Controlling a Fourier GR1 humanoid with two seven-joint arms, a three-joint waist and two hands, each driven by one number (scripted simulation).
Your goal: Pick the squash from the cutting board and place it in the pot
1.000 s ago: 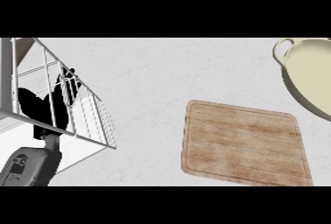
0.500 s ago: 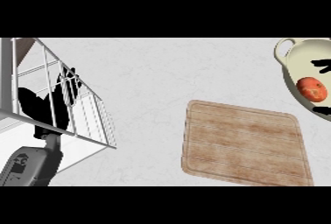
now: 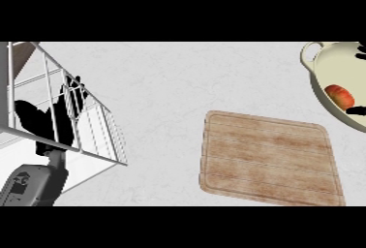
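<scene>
1. Squash (image 3: pixel 340 96): orange-red, inside the cream pot (image 3: pixel 319 86) at the right edge; cutting board (image 3: pixel 268 159) bare.
2. Right robot hand (image 3: pixel 358 111): only dark fingertips visible over the pot near the squash; spread or pinching, cannot tell.
3. Left robot hand (image 3: pixel 44 121): fingers up and spread, resting behind a white wire rack (image 3: pixel 85 131) at the left.
4. Risk: lifting away with fingers against the squash could drag it out or nudge the pot.
5. Tabletop (image 3: pixel 157 87): pale, speckled.

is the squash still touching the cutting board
Apart. The head view shows the squash inside the pot, with bare counter between pot and cutting board.
</scene>
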